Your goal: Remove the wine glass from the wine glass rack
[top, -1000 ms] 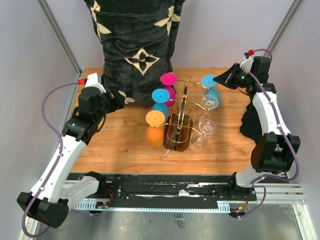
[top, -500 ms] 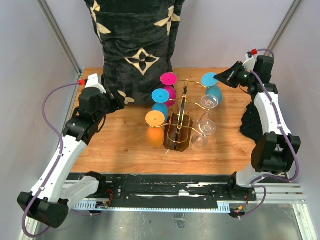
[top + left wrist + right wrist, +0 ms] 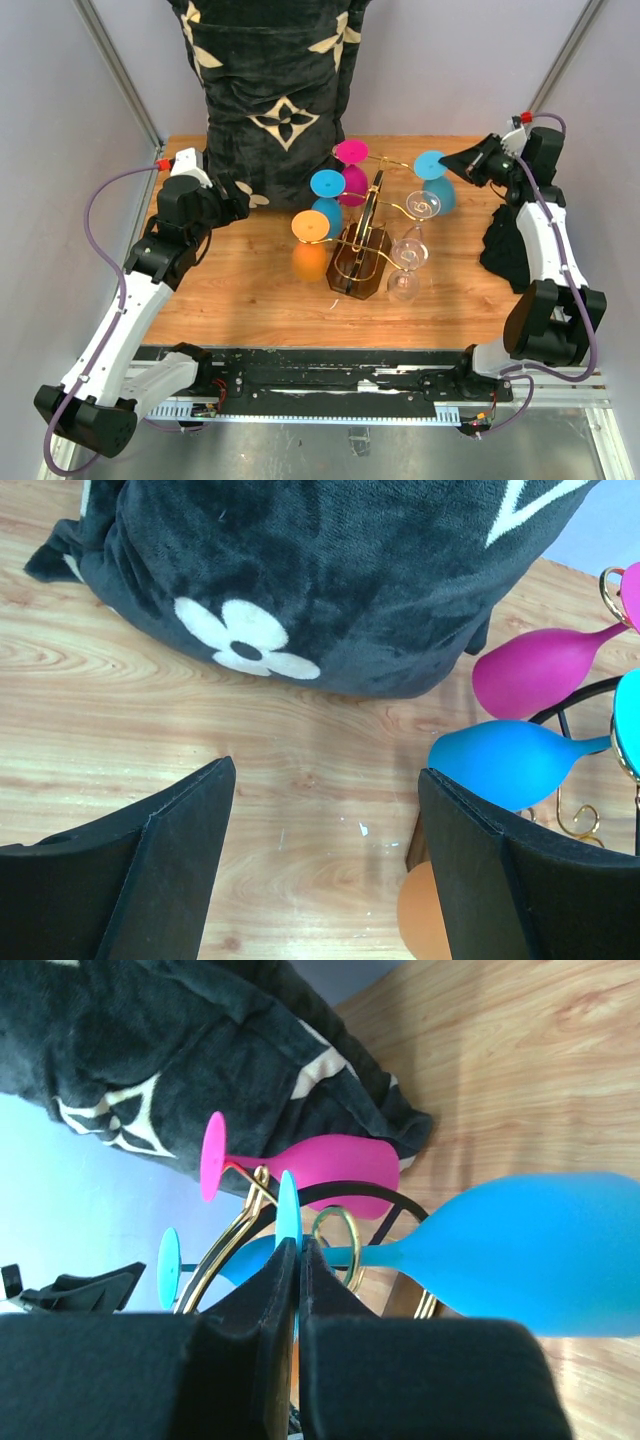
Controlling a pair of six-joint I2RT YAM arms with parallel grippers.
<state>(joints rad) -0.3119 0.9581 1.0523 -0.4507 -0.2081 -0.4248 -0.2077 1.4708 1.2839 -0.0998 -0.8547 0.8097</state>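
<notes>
Rightward since a second ago: the right gripper (image 3: pixel 449 161) has drawn toward the right edge of the top view, taking the blue glass (image 3: pixel 432 166) with it. The rack (image 3: pixel 358 268) has swung too, so its dark body now slants from lower left to upper right. Some of the other glasses on it have shifted right as well.

From the top, the gripper's tips meet at the rim of the blue glass's foot, in the upper right. The bowl hangs just below, close to the rack's gold wire. A pink glass (image 3: pixel 351 152), a second blue glass (image 3: pixel 327 185) and an orange glass (image 3: pixel 310 227) hang on the rack's left, and clear glasses (image 3: pixel 411 253) hang on its lower right. Only this view shows the whole wooden table (image 3: pixel 230 290). It also shows the dark patterned cushion (image 3: pixel 275 90) at the table's far edge, a black cloth (image 3: pixel 500 245) at the right edge, and pale bare walls around.

The left wrist view shows the left gripper (image 3: pixel 325 772) standing wide apart over bare wood, holding nothing. The cushion lies above it, and pink, blue and orange bowls sit at the frame's right edge.

The right wrist view alone makes the grip plain. The two fingers (image 3: pixel 255 1298) are pressed together on the thin edge of the blue foot. The stem runs past a gold wire curl, and the bowl fills the right side. Whether the stem is clear of the wire cannot be told.
</notes>
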